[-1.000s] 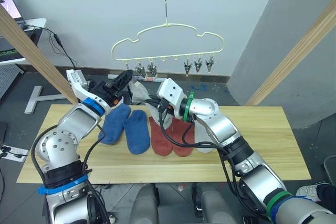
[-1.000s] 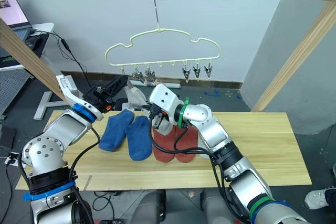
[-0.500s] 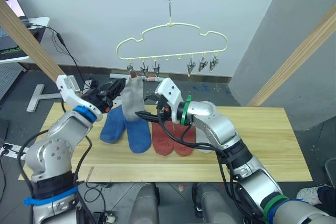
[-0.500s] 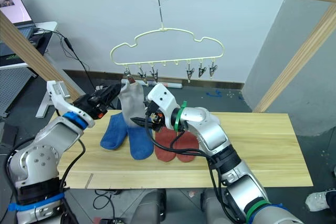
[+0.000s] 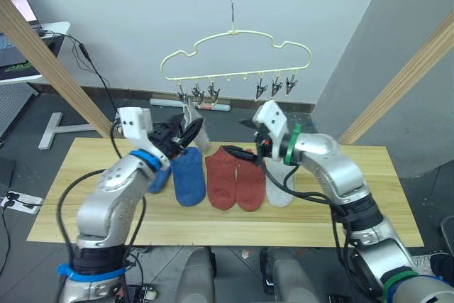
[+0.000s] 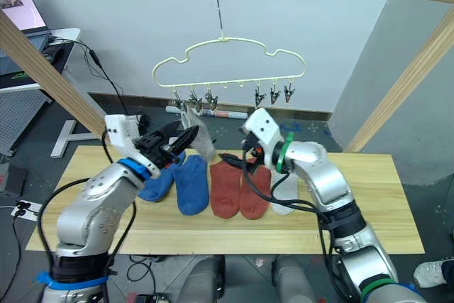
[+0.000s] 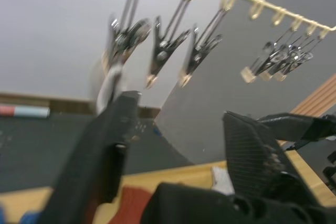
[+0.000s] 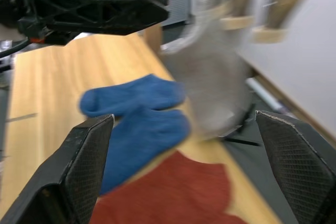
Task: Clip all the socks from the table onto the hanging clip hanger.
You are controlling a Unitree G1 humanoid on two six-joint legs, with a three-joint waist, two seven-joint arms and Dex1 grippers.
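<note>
Grey sock point(image 6: 199, 136) is seen hanging from the clip hanger point(image 6: 228, 70). The left gripper's jaws are part open, the right gripper's are spread wide, nothing held.

We saw the grey sock point(image 5: 196, 127) go from bunched between the grippers above the table to hanging from the leftmost clip point(image 5: 184, 95) of the clip hanger point(image 5: 235, 54). The right gripper point(image 5: 236, 151) let go, opened wide and drew back toward 3 o'clock. The left gripper point(image 5: 186, 131) moved in beside the hanging sock.
</note>
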